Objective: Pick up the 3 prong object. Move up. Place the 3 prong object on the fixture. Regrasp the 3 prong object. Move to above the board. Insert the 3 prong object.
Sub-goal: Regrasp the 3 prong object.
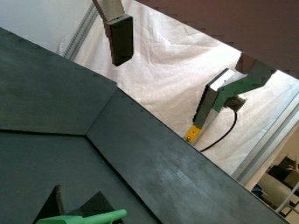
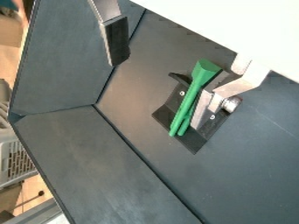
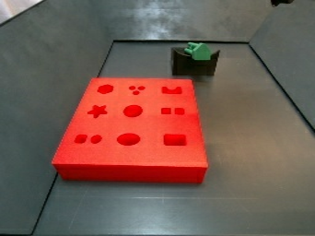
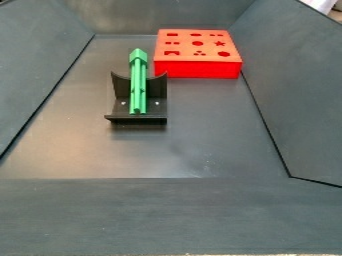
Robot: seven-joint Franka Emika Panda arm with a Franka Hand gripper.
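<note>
Currently the 3 prong object (image 4: 138, 75) rests on the fixture (image 4: 135, 112), leaning against its upright bracket; both side views show it there with nothing touching it. The board (image 3: 129, 129) lies well apart from the fixture, every hole unoccupied. Judged from this layout, the placing step is done and the regrasp is the step in hand.

To do that step well, the gripper (image 2: 170, 52) should come down centred over the green peg, fingers set either side of its slim shaft, and close only once the pads bracket it squarely. A grip taken along the peg's length, clear of the bracket, would keep the piece aligned for later insertion. An off-centre closure risks tipping the peg off its rest or skewing it in the jaws.

Regarding the gripper: in a wrist view one finger (image 2: 115, 39) sits up the frame and the other (image 2: 225, 94) close beside the peg's upper end. The jaws stand wide apart, with bare floor visible between them. No piece is held, and neither pad is seen pressing on the peg, though the nearer finger overlaps the fixture in that view from well above, without touching it. In neither side view is the gripper seen
</note>
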